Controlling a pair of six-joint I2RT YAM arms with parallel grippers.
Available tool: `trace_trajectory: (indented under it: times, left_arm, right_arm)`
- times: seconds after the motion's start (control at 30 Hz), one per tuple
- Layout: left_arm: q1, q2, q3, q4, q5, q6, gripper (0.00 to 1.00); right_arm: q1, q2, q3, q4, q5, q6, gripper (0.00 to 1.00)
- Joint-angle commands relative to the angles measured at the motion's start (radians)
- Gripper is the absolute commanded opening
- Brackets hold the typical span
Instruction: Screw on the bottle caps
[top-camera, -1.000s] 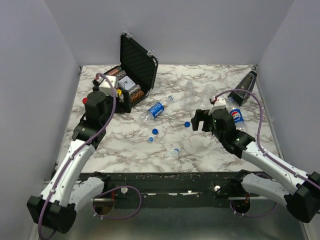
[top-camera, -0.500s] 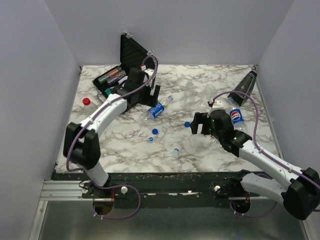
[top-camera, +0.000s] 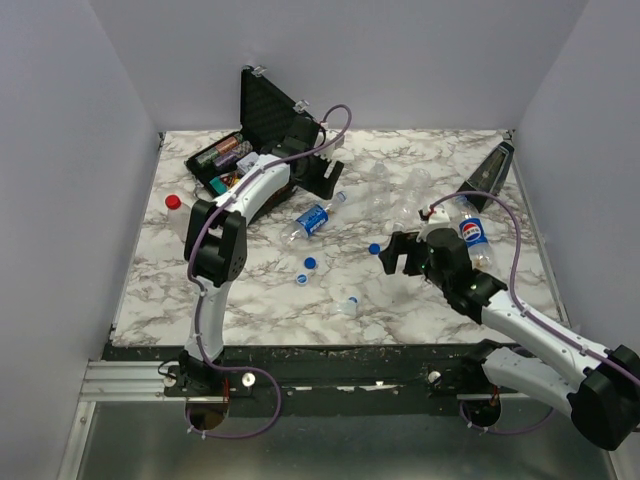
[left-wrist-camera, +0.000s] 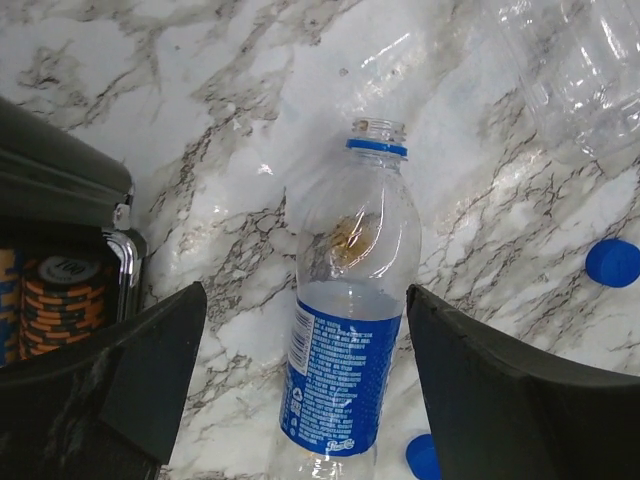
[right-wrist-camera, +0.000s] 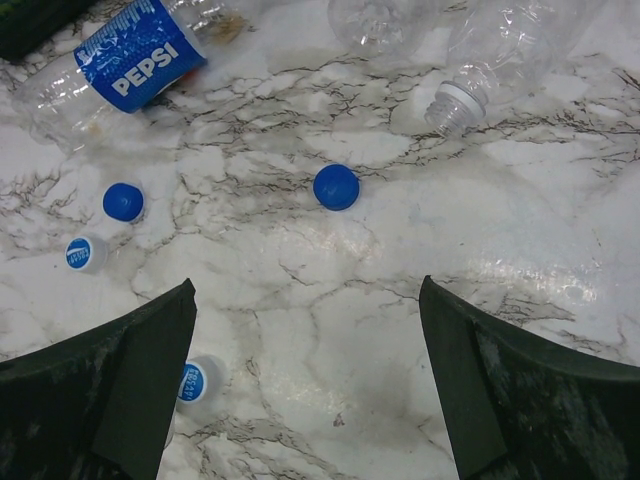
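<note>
My left jaws (left-wrist-camera: 303, 290) are standing wide and gripping nothing. The bottle with the blue label (left-wrist-camera: 345, 340) is lying on its side on the marble table (left-wrist-camera: 200, 150), in the gap between them. It is touching neither finger, as far as my wrist camera is showing (how high above it I am hanging I cannot tell). Its long axis is running straight away from my wrist, in line with the fingers. The base is sitting back toward my palm, and the open mouth (left-wrist-camera: 378, 128), with a blue ring just under it, is pointing forward past my fingertips.

Outside my left finger (left-wrist-camera: 130, 380) an open case of poker chips (left-wrist-camera: 60, 290) is sitting near. Outside my right finger (left-wrist-camera: 520, 400) a blue cap (left-wrist-camera: 612, 262) is lying flat, apart from the bottle. A second blue cap (left-wrist-camera: 424, 455) is lying just beside the bottle's base end.

My right jaws (right-wrist-camera: 305, 283) are also spread wide and holding nothing. The first blue cap is lying ahead of them, beyond the tips and slightly right of centre. The second is lying ahead and off to the left, with a white-rimmed cap (right-wrist-camera: 85, 253) just beside it. A nearer white-rimmed cap (right-wrist-camera: 197, 380) is lying close by the finger on that side. Far ahead to the right, a clear bottle (right-wrist-camera: 500, 50) is lying with its white-ringed neck pointing back toward these jaws.
</note>
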Motion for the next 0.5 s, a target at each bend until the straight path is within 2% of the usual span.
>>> trace_trajectory:
  times: [0.0, 0.13, 0.47]
  left_arm:
    - [-0.013, 0.083, 0.087, -0.101, 0.114, 0.071, 0.86]
    - [-0.022, 0.108, 0.092, -0.082, 0.148, 0.069, 0.84]
    - [-0.028, 0.175, 0.104, -0.068, 0.099, 0.051, 0.76]
  right_arm:
    - [-0.009, -0.013, -0.024, 0.033, -0.006, -0.011, 0.99]
    - [-0.009, -0.007, -0.026, 0.037, -0.007, -0.014, 0.99]
    - [-0.009, 0.012, -0.027, 0.047, -0.018, -0.017, 0.99]
